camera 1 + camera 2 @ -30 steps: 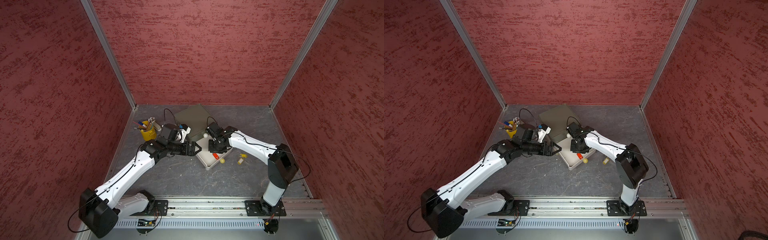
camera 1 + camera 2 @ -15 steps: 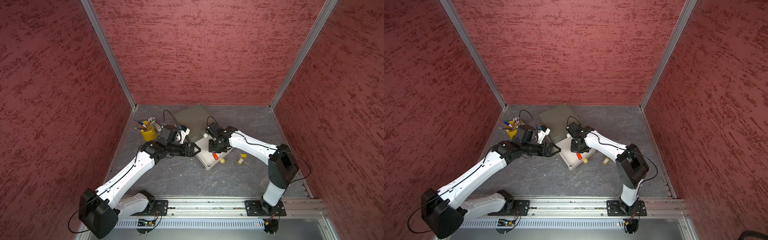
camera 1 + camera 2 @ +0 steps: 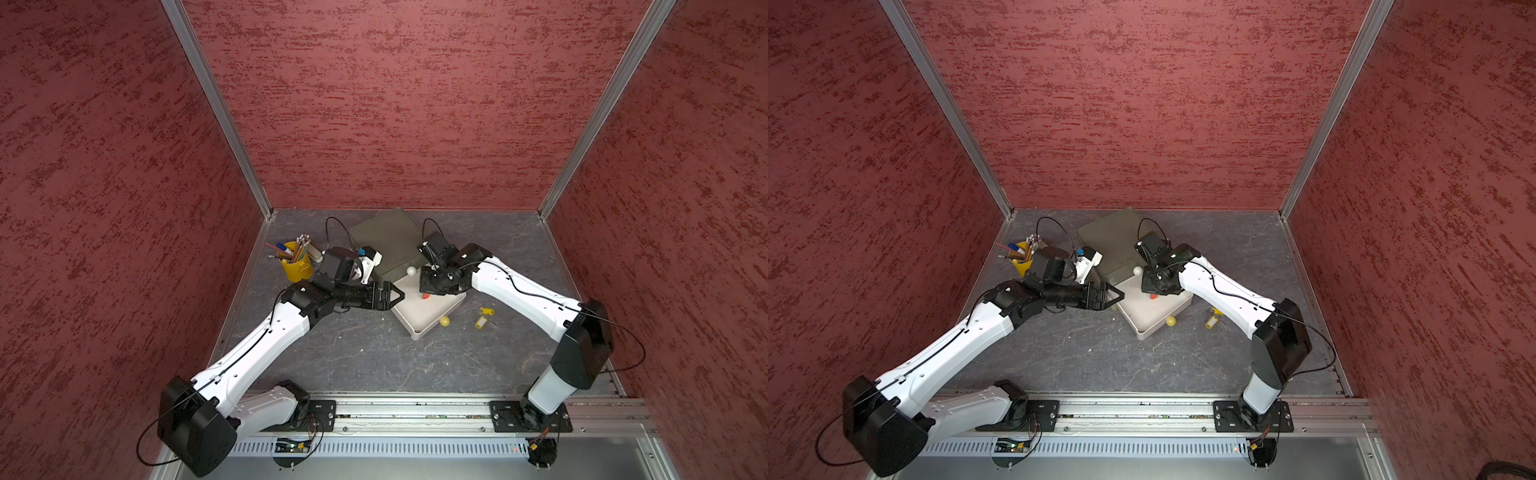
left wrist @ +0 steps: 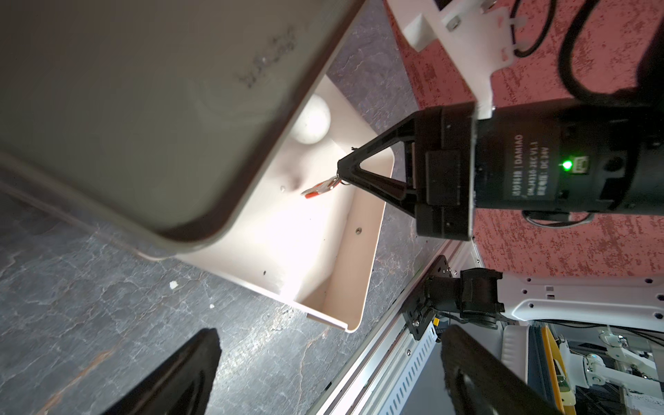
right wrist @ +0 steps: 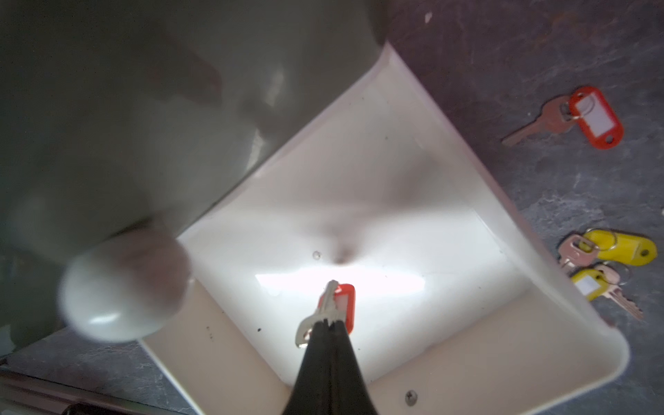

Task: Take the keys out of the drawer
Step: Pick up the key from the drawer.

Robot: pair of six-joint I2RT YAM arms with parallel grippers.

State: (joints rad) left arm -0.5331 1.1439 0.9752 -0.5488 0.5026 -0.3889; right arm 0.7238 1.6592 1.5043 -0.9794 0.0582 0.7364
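Note:
The white drawer (image 3: 417, 331) stands pulled out of a grey-green cabinet (image 3: 386, 241). My right gripper (image 5: 328, 321) reaches down into the drawer, shut on a key with a red tag (image 5: 343, 305). The same red-tagged key (image 4: 318, 187) hangs from the right gripper's tip (image 4: 341, 172), clear of the drawer's floor. Both top views show it as a red spot (image 3: 425, 296) (image 3: 1154, 296). On the floor right of the drawer lie two yellow-tagged keys (image 3: 486, 311) (image 3: 481, 322) and a second red-tagged key (image 5: 596, 116). My left gripper (image 3: 397, 296) is open and empty by the drawer's left wall.
A yellow knob (image 3: 444, 321) sticks out of the drawer's front. A white ball (image 3: 411, 271) sits at the cabinet's front edge. A yellow cup of pencils (image 3: 297, 264) stands at the back left. The metal rail (image 3: 415, 415) runs along the front edge.
My right gripper's jaws have shut on the red-tagged key in the drawer, and the key has come up off the drawer's floor. The left gripper has barely moved.

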